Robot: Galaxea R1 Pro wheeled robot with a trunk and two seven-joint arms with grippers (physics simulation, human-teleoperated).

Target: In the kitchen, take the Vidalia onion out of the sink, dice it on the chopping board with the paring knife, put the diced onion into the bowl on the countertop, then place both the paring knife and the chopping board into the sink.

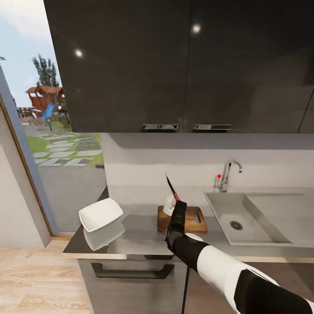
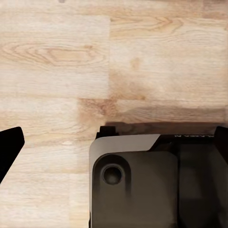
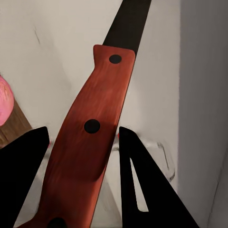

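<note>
The right gripper (image 3: 80, 190) clamps the red-handled, dark-bladed paring knife (image 3: 88, 142), blade tilted upward above the brown wooden chopping board (image 1: 194, 220). The pinkish Vidalia onion (image 3: 4, 99) lies beside the gripper, on that board. Left gripper state: open, holding nothing.

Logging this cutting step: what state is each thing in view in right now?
paring knife: gripped by the right gripper, blade pointing up.
Vidalia onion: on the chopping board; whether it is cut, cannot tell.
chopping board: flat on the countertop, beside the sink.
bowl: tilted, nothing in it.
sink: basin holds nothing.
left gripper: fingers apart, holding nothing, over wooden floor.
</note>
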